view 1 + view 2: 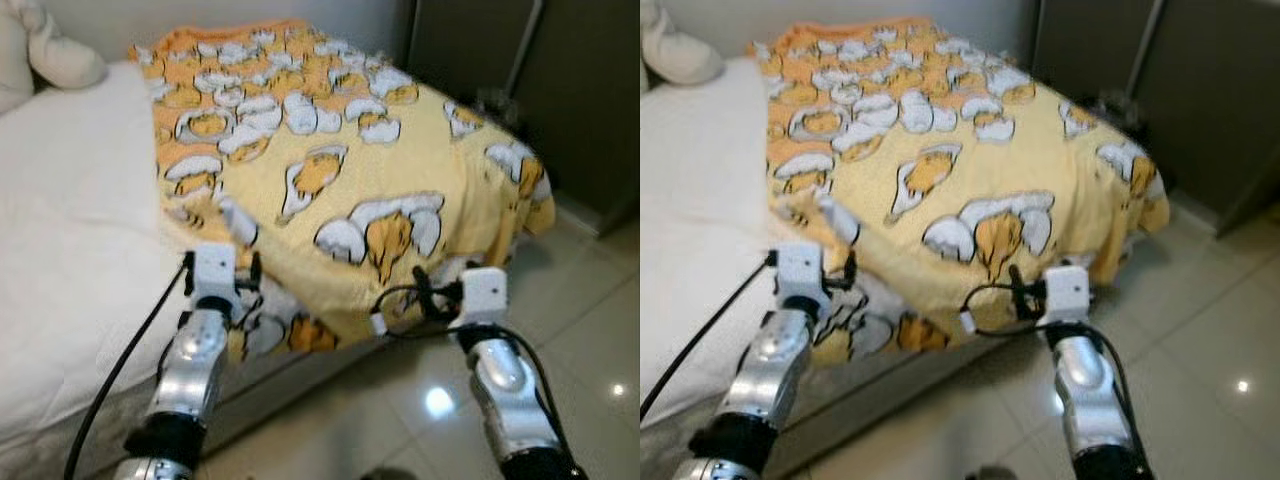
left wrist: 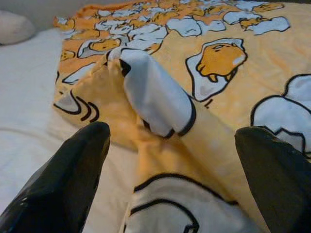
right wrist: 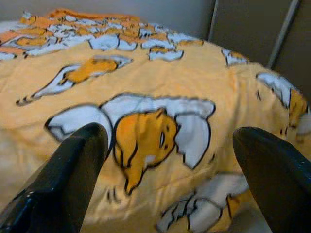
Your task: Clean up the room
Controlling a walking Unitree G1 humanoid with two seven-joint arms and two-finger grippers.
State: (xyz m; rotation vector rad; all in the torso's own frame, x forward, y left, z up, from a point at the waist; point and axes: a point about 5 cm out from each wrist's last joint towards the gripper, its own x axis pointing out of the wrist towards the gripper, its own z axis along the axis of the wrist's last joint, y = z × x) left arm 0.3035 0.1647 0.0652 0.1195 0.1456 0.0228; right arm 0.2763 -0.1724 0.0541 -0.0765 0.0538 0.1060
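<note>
A yellow blanket (image 1: 330, 150) printed with white-and-orange cartoon eggs lies spread over the right part of the bed, its front edge hanging off the mattress. My left gripper (image 2: 172, 141) is open at the blanket's near left corner, with a raised fold of the cloth (image 2: 155, 97) between its spread fingers. My right gripper (image 3: 170, 141) is open too, facing the front edge with the blanket's top just ahead of its fingers (image 3: 73, 165). In the eye views only the right (image 1: 482, 292) wrist sits right at the hanging edge.
The bed's white sheet (image 1: 70, 220) is bare on the left, with a cream pillow (image 1: 60, 55) at the back. A dark cabinet (image 1: 570, 90) stands to the right. Glossy tiled floor (image 1: 590, 330) lies beneath and to the right of my arms.
</note>
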